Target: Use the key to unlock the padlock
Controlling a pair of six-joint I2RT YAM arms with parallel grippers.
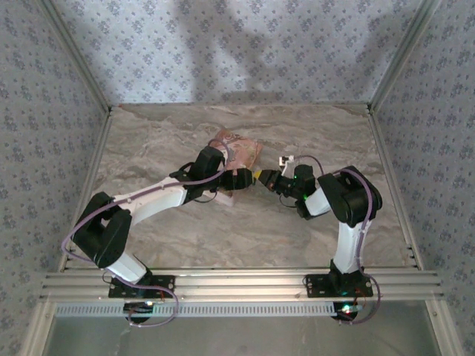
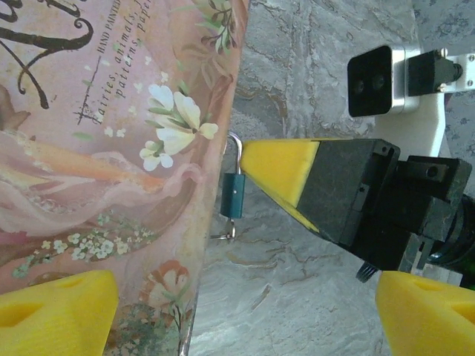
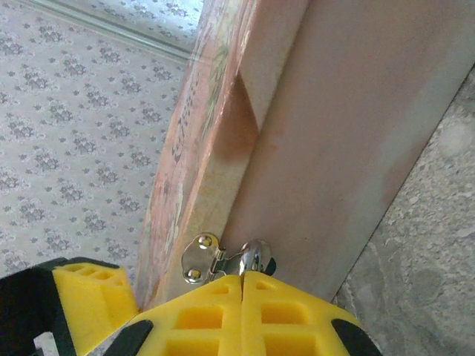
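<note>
While the left gripper [image 2: 245, 297] hangs wide open over the edge of the pink box [image 2: 111, 148], gripping nothing, the right gripper [image 3: 243, 280] is squeezed fully closed, its yellow tips right up against the padlock [image 2: 234, 194]. That little blue lock hangs from the hasp [image 3: 200, 259] on the box's side, and the box sits on the table [image 2: 312, 89]. Can't tell if anything's pinched between the right fingers.

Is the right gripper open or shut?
Shut. The right gripper shows its two yellow fingers pressed together, only a thin seam between, at the metal clasp of the box.
</note>
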